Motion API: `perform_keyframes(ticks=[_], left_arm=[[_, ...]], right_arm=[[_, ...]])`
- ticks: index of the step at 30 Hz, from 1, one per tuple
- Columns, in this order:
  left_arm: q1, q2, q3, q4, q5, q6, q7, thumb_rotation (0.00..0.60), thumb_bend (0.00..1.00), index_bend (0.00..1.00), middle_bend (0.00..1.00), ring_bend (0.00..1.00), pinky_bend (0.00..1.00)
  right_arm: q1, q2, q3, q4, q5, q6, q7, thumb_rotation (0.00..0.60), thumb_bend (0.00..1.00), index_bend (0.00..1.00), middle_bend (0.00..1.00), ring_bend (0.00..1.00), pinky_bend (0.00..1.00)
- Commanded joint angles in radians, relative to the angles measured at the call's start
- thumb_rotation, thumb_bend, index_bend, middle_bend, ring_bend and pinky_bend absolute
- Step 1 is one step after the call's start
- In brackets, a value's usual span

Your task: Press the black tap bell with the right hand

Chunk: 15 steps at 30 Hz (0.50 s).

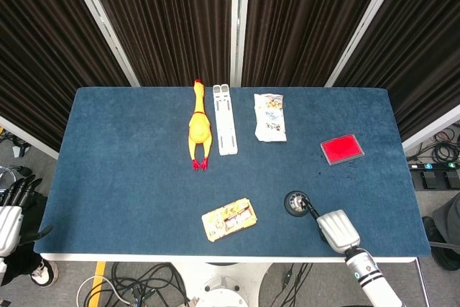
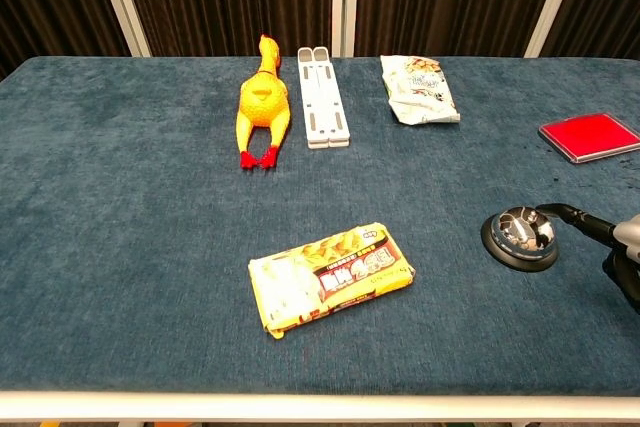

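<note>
The right hand (image 1: 336, 228) is being held over the near right part of the blue table (image 1: 129, 163), with one dark finger (image 2: 572, 217) stretched out toward the black tap bell (image 1: 297, 203). In the chest view the fingertip is seen at the bell's (image 2: 519, 235) right edge, at or just above the chrome dome; whether contact is being made cannot be told. Nothing is being held in this hand, and how its other fingers are lying cannot be told from either view.

The bell is sitting upright on the table, right of the yellow snack packet (image 1: 229, 219) and nearer the front edge than the red pad (image 1: 342, 149).

The left hand (image 1: 10, 213) is being kept off the table at the far left, with dark fingers pointing up and apart, and nothing seen in it.

Along the far side, a rubber chicken (image 1: 198, 127), a white folding stand (image 1: 226, 119) and a pale food pouch (image 1: 270, 117) are lying side by side.
</note>
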Motion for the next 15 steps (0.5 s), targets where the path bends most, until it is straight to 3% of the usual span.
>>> perform_keyframes(ticks=[1,6,15], left_arm=[[0.0,0.001,-0.001,0.0,0.0,0.001,-0.001,0.6,0.11,0.08,0.03,0.0,0.15],[0.0,0.0,0.0,-0.001,0.003,0.003,-0.001,0.6,0.11,0.08,0.03,0.0,0.15],[-0.001,0.005,-0.002,-0.009,0.005,0.004,0.004,0.6,0.11,0.08,0.03,0.0,0.15]], right_arm=[[-0.003,0.004,0.002,-0.005,-0.009,0.021,0.007,0.6,1.0,0.0,0.91,0.86,0.83],[-0.004,0.016,0.004,-0.02,-0.025,0.05,0.012,0.6,1.0,0.0,0.91,0.86,0.83],[0.006,0.002,-0.007,-0.012,0.01,0.0,-0.016,0.6,1.0,0.0,0.91,0.86,0.83]])
